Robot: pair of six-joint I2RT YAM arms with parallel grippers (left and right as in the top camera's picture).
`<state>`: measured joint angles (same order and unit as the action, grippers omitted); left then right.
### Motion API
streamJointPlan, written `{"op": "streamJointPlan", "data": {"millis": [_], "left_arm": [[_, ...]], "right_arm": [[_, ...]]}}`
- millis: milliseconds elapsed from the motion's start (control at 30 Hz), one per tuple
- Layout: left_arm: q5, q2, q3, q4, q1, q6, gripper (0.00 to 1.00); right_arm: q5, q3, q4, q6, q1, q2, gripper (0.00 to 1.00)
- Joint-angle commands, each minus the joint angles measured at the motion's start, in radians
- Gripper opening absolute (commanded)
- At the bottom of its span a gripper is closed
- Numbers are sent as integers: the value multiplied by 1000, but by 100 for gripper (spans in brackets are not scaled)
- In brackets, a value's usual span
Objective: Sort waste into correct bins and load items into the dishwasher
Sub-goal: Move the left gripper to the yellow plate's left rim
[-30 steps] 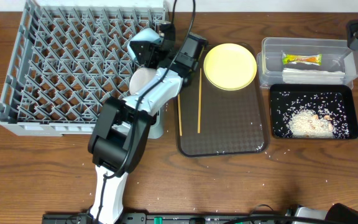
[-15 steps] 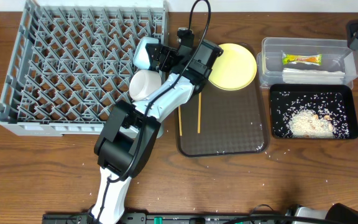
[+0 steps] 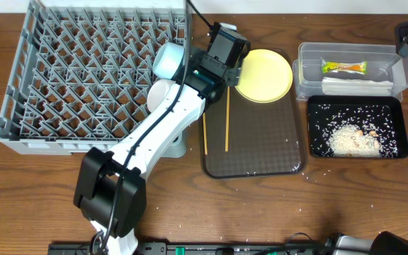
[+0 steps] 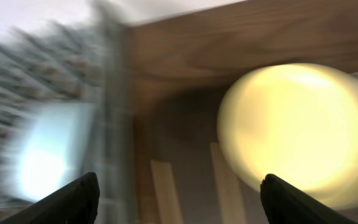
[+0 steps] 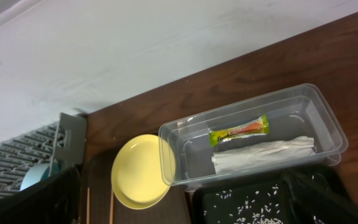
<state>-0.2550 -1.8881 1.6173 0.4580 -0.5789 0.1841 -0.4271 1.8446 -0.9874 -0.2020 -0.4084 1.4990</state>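
Now, left gripper (image 4: 179, 190): jaws spread wide, empty, poised at top centre of frame.
Nearest item: yellow plate (image 3: 262, 75), flat on the brown tray (image 3: 261, 159), right of the gripper.
Other side: light-blue bowl (image 3: 168, 59) sits in the grey rack (image 3: 62, 78), upper left.
Handling: plate likely rigid, light, slick; pinch its near rim.
Idle: right gripper (image 5: 173, 196), fully spread, empty, upper right corner.

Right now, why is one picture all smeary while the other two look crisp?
Left wrist view: heavy blur, likely camera motion; the yellow plate and blue bowl are soft blobs. Overhead view: sharp, evenly lit; single rice grains show in the black tray. Right wrist view: sharp; the wrapper shows through the clear tub.
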Motion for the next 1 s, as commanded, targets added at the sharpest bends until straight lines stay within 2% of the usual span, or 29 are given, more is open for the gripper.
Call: {"op": "streamJointPlan", "data": {"millis": [0,100,267,400,600,700,967], "left_arm": [[289,-60,-23,27,-18,352,84],[272,-118,-32,16,-35,462,84],[203,-187,-32,-17,-58,540,82],[137,-231,-32,-48,-74,615,68],[134,-280,-32,-163,-84,626,65],[112,-307,-32,-191,-85,628,61],[86,-394,-32,-248,-92,665,60]], "right_arm": [[-7,1,-2,-10,-10,2,99],[-7,1,-2,-10,-10,2,99],[-7,1,-2,-10,-10,2,99],[-7,1,-2,-10,-10,2,99],[-7,1,-2,-10,-10,2,99],[-7,1,-2,-10,-10,2,99],[-7,1,-2,-10,-10,2,99]]}}
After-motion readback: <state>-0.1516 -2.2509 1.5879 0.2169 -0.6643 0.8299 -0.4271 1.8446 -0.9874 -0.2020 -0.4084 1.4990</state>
